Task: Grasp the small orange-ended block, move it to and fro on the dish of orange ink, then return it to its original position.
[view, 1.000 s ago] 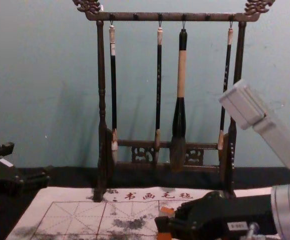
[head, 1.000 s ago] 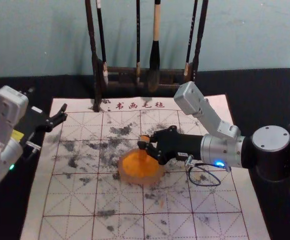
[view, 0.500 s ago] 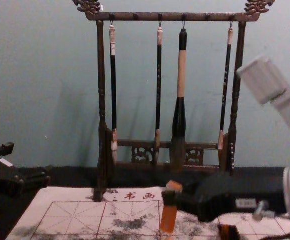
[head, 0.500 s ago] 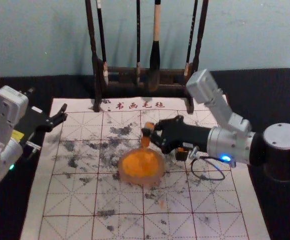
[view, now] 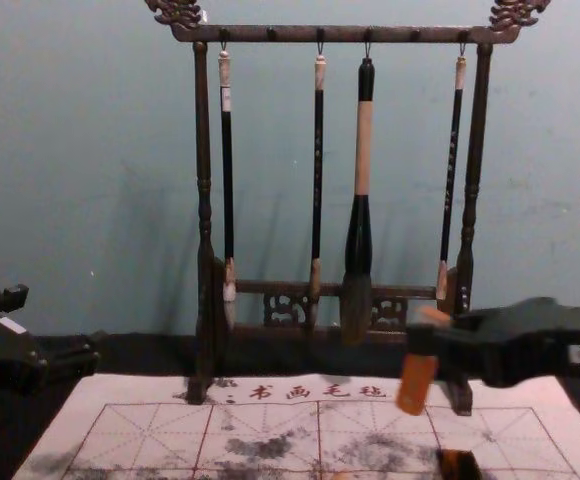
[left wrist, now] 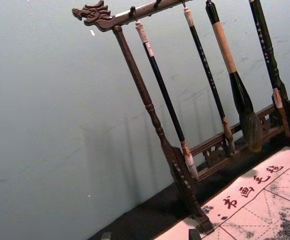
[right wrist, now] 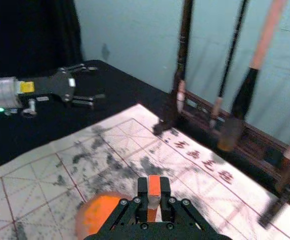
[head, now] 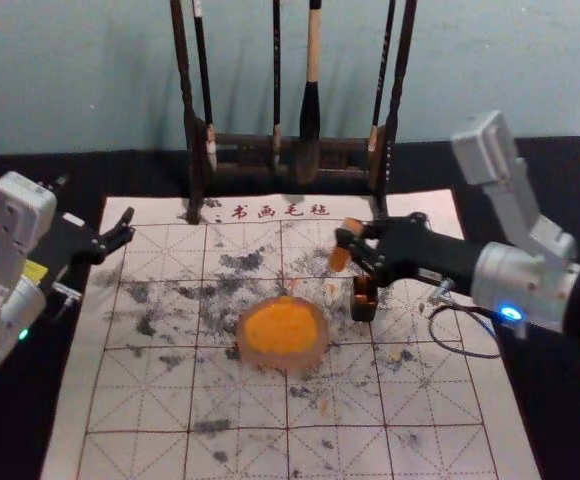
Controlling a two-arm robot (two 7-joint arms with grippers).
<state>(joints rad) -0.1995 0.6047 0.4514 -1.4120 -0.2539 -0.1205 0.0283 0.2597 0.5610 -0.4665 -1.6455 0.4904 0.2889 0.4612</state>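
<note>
Reaches in from the head view's right with the right arm point(head: 515, 290), nearly level in the chest view. Clamps with the right gripper point(head: 353, 240), drawing its fingers point(right wrist: 142, 192) close. Rests the left arm point(head: 15, 312) at the left edge, spreading the left gripper point(head: 127, 226) apart.

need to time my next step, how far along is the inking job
Dipping looks done: the small orange-ended block is off the round dish of orange ink. In hand: the right gripper holds it aloft, near the small dark holder. Remaining: lowering and releasing it, probably there.
</note>
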